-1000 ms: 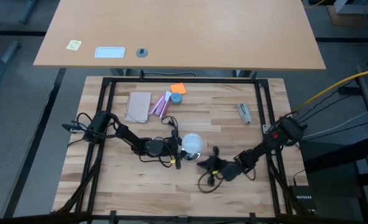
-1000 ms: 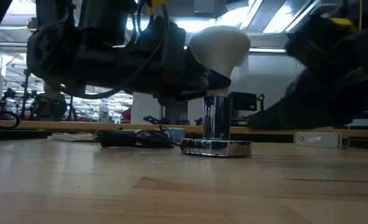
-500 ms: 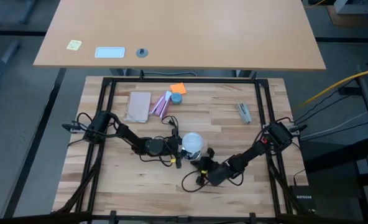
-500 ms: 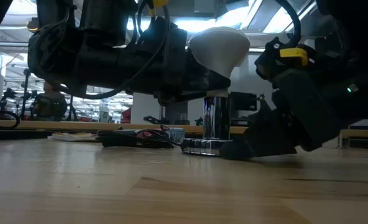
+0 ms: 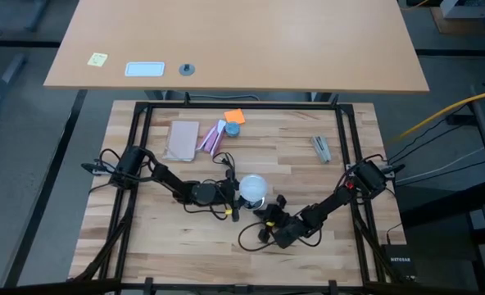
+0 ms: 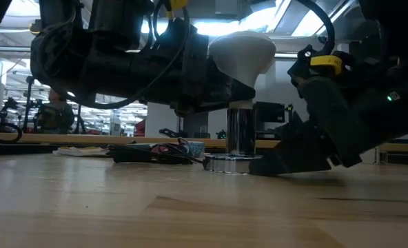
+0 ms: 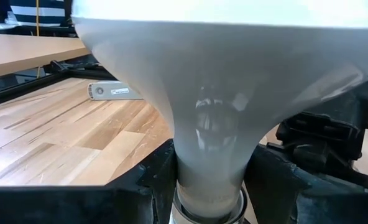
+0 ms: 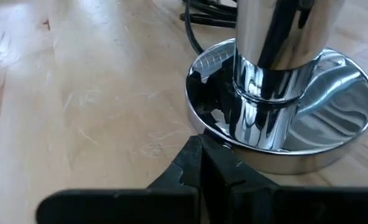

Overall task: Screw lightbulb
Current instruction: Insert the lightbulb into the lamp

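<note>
The frosted white lightbulb (image 5: 253, 188) stands globe up, its neck in the top of the chrome socket post (image 6: 240, 132), which rises from a round silvery base disc (image 8: 308, 134) lying flat on the wooden table. My left gripper (image 5: 235, 195) reaches in from the table's left and is closed around the bulb. My right gripper (image 5: 268, 215) comes low from the right and near side, its fingers shut, with its tips at the disc's rim. The socket's thin dark cord (image 5: 249, 238) loops toward the far side. My left gripper pinches the bulb's narrow neck (image 7: 210, 163) between its two fingers (image 7: 156, 180), just above the socket's top. The fingers come in level from the table's left. The bulb stands upright on the socket post. My right gripper's shut fingertips (image 8: 204, 163) lie low on the table against the near rim of the base disc (image 8: 229, 142), slanting in from the table's near right. The disc lies flat on the table.
At the far side lie a brown pad (image 5: 183, 139), a pink-and-white packet (image 5: 212, 136), an orange piece (image 5: 235, 116) and a small blue thing (image 5: 233, 129). A grey object (image 5: 321, 147) lies far right. A black frame (image 5: 347, 139) rims the table.
My right gripper has gone toward the table's left, down to the table, until its shut tips reached the socket's base disc; the gripper's own cable loop has shifted left with it. My left gripper and the bulb have kept still.
</note>
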Tool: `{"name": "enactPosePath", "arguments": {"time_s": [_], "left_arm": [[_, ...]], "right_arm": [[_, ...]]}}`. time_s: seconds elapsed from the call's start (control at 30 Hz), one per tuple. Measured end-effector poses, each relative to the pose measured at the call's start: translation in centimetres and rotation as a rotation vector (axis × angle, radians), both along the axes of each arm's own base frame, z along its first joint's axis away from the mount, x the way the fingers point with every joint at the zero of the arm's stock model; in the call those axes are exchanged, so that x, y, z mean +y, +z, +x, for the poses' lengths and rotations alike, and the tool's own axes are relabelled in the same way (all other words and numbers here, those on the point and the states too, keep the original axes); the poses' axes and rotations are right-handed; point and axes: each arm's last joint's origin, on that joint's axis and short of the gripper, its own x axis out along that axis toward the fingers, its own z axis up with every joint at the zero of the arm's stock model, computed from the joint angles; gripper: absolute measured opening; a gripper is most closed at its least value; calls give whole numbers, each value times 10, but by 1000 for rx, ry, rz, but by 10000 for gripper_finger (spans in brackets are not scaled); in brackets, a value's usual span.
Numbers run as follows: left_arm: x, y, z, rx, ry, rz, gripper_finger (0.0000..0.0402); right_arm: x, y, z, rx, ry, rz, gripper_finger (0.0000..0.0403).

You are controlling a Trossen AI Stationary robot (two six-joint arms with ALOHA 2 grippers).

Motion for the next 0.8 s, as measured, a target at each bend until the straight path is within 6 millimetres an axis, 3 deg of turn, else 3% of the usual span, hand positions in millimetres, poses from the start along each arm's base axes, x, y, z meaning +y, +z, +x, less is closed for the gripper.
{"name": "enactPosePath", "arguments": {"time_s": [0.6,0.8], "left_arm": [[-2,-2,-1,18,-9,25,153],[-3,-2,-1,21,-19,25,153]], "right_arm": [[5,-5,-13,47,-21,-25,5],[2,2,-21,100,-47,-56,5]]}}
